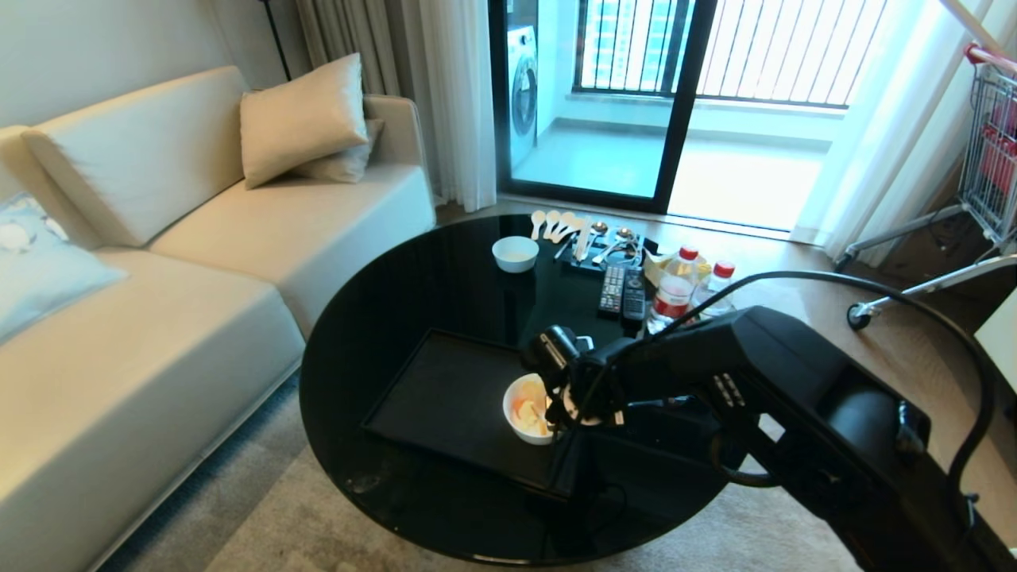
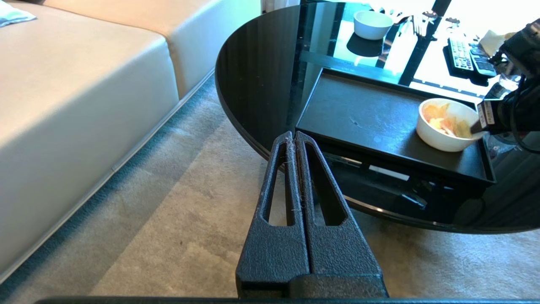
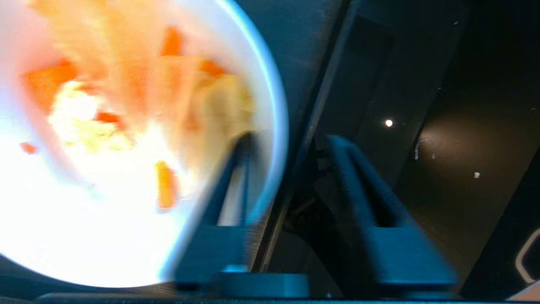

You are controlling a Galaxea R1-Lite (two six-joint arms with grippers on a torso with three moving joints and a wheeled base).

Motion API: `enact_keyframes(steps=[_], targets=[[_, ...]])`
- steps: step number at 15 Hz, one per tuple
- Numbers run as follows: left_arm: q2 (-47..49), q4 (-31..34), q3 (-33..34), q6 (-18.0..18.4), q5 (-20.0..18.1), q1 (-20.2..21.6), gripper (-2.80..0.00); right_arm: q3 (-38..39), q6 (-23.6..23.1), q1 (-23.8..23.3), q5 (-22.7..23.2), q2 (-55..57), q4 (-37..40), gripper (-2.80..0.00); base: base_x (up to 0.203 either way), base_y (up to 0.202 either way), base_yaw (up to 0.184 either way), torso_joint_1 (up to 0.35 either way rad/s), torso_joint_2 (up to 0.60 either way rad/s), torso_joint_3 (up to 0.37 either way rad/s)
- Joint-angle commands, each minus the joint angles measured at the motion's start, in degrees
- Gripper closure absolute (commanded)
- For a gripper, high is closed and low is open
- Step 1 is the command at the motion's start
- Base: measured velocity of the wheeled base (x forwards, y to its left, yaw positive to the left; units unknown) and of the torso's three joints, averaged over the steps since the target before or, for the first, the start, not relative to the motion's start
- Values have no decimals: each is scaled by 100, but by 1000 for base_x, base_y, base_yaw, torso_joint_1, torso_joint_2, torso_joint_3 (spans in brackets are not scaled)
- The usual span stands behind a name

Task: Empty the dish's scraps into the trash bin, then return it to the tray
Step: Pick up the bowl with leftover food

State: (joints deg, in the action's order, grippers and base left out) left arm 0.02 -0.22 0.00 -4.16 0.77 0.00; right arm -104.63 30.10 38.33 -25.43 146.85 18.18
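One finger of the right gripper [image 3: 287,185] stood inside the round, plain white deep-sided bowl [image 1: 527,409] and the other outside it, so the bowl's near wall lay between the jaws, which were narrowed about that rim; whether they already pinched it firmly I could not tell. The bowl, with its orange and pale yellow peel scraps [image 1: 531,410] inside, sat on the large flat black rectangular tray [image 1: 445,389], at the middle of the tray's right-hand end, toward the near edge of the round black glass desk [image 1: 373,318]. The right arm was plainly the nearer one; the left gripper [image 2: 295,139] hung off the desk's near-left edge above the carpet, its jaws pressed together and empty. By my judgement the coming move turned on that rim hold: a lift straight up ought to clear the tray's low raised rim. No trash bin showed in any view, so its direction from the bowl could not be told. Toward the desk's far edge stood a smaller white bowl [image 1: 515,253], pale spoons [image 1: 556,226], two black remote controls [image 1: 622,292] and two red-capped clear bottles [image 1: 674,290], all well apart from the bowl.
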Motion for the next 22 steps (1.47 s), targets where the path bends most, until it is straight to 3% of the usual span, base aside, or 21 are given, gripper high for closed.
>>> enact_keyframes(steps=[1, 13, 22], targets=[[-2, -4, 0, -6, 2, 0, 0, 12, 22, 77, -14, 63, 37, 0, 0, 0, 0, 0, 0, 0], [-2, -4, 0, -6, 2, 0, 0, 72, 139, 100, 11, -161, 52, 0, 0, 0, 0, 0, 0, 0], [-2, -4, 0, -6, 2, 0, 0, 82, 1660, -119, 59, -740, 1388, 0, 0, 0, 0, 0, 0, 0]])
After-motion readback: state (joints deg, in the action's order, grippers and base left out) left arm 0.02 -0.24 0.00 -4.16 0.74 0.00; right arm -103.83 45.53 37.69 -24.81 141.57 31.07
